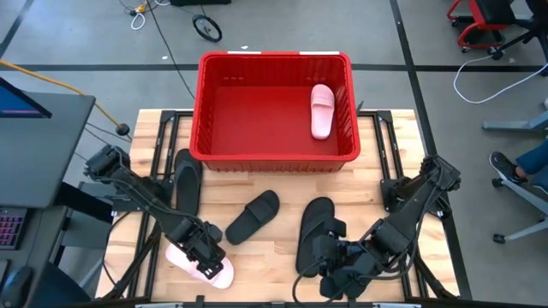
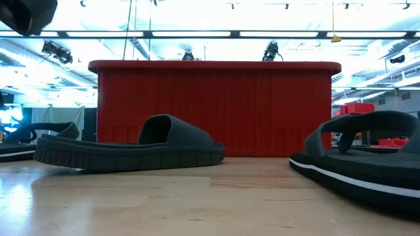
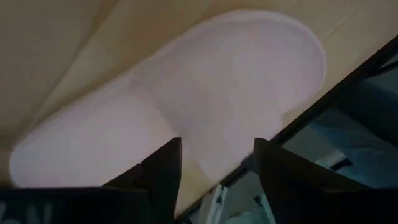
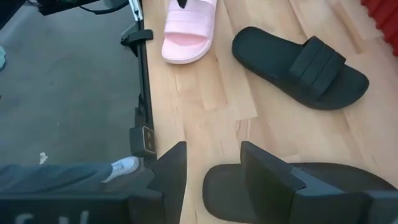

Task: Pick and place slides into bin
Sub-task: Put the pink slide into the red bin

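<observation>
Left gripper [image 3: 214, 168] spread, hovers over pale pink wide-strap slide [image 1: 199, 266] at table's near-left edge, not yet pinching. Risk: slide sits by edge, off-centre closing could nudge it off. Right gripper [image 4: 211, 165] spread above matte black slide [image 1: 315, 229]. Red ribbed plastic bin [image 1: 274, 156] holds second pink slide [image 1: 322, 109], visible only in high view; low view shows bin wall alone.

Setting: robotics lab or industrial workshop. Evidence: grey concrete floor [image 1: 77, 34] with loose cables [image 1: 163, 43]; wooden table [image 1: 282, 248] on a black metal frame; long ceiling strip lights [image 2: 197, 34]; exposed ceiling ducting [image 2: 367, 78]; red-based office chair [image 1: 484, 21]; monitor [image 1: 17, 98] beside the table.
</observation>
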`<action>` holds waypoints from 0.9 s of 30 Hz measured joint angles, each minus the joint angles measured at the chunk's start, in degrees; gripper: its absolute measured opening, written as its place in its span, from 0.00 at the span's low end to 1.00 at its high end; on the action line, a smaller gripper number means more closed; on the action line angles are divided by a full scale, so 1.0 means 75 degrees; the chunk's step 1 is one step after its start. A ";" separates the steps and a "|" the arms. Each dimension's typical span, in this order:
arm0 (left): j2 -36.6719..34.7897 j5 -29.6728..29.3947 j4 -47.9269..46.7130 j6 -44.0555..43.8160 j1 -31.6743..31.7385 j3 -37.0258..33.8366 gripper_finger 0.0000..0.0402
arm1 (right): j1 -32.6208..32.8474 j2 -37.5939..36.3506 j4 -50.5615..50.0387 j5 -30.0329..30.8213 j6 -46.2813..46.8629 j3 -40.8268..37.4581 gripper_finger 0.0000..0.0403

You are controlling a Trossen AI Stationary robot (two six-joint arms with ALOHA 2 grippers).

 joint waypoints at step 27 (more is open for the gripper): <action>0.0080 -0.1422 0.0069 -0.1929 -0.0959 -0.0003 0.51 | -0.0008 0.0009 0.0026 0.0259 0.0004 0.0000 0.39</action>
